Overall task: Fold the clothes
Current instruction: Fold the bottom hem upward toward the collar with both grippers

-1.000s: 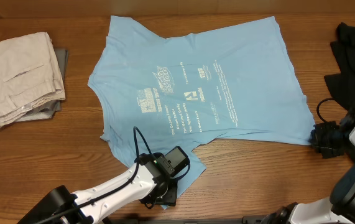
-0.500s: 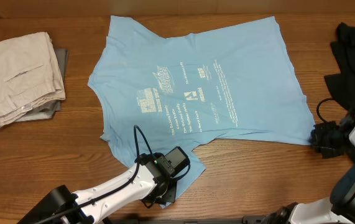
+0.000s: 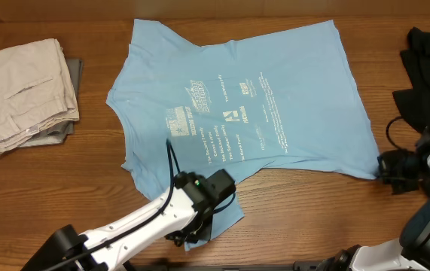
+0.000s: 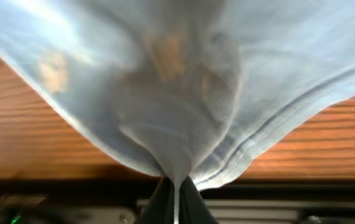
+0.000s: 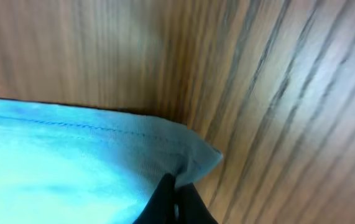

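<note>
The left gripper (image 4: 176, 199) is pinched shut on a fold of the T-shirt (image 3: 290, 90). In its wrist view the pale blue cloth gathers into a narrow neck between the two dark fingertips and fans out above them, raised off the wood. From overhead, this grip sits at the shirt's near sleeve, with the white arm running back toward the lower left corner of the view.

The right gripper (image 5: 176, 200) is closed on cloth too. Its tips nip the stitched hem right at a corner of the shirt, which is puckered up slightly from the table (image 3: 64, 181). Overhead, that is the near hem corner, just beside the black gripper body.

Between the two grips the shirt lies spread in the middle of the table — white lettering up, neck toward the left, hem toward the right.

Folded beige trousers (image 3: 22, 86) sit well apart at the left edge. A dark garment (image 3: 429, 64) lies in a heap at the far right.
</note>
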Available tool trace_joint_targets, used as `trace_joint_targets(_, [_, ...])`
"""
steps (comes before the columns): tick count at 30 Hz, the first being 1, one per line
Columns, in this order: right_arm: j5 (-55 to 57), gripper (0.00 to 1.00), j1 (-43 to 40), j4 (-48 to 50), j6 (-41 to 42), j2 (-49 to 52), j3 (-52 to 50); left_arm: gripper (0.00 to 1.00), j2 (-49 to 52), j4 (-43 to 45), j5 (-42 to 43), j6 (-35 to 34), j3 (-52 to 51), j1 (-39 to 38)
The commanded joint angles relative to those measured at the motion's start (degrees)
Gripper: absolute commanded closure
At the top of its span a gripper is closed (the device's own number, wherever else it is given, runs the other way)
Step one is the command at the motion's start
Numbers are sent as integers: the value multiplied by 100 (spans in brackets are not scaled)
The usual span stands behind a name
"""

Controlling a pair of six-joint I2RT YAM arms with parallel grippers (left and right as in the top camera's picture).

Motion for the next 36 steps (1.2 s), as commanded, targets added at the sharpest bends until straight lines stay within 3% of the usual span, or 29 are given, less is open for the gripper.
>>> trace_joint_targets(1, [269, 96, -4, -157, 15, -203, 304, 96, 11, -555, -756, -531, 522, 2])
trace_joint_targets(5, [271, 96, -4, -404, 13, -302, 487, 96, -37, -1344, -1272, -1060, 835, 4])
trace_joint_targets(11, [273, 96, -4, -846, 15, -426, 824, 96, -90, -2052, -1246, -2004, 839, 234])
trace_joint_targets(28, [424, 96, -11, -1641, 90, -1364, 1298, 96, -1744, -2186, -684, -2076, 839, 754])
trace_joint_targets(36, [448, 96, -15, -1923, 116, -1799, 1300, 96, -2109, -2767, -728, -2439, 839, 756])
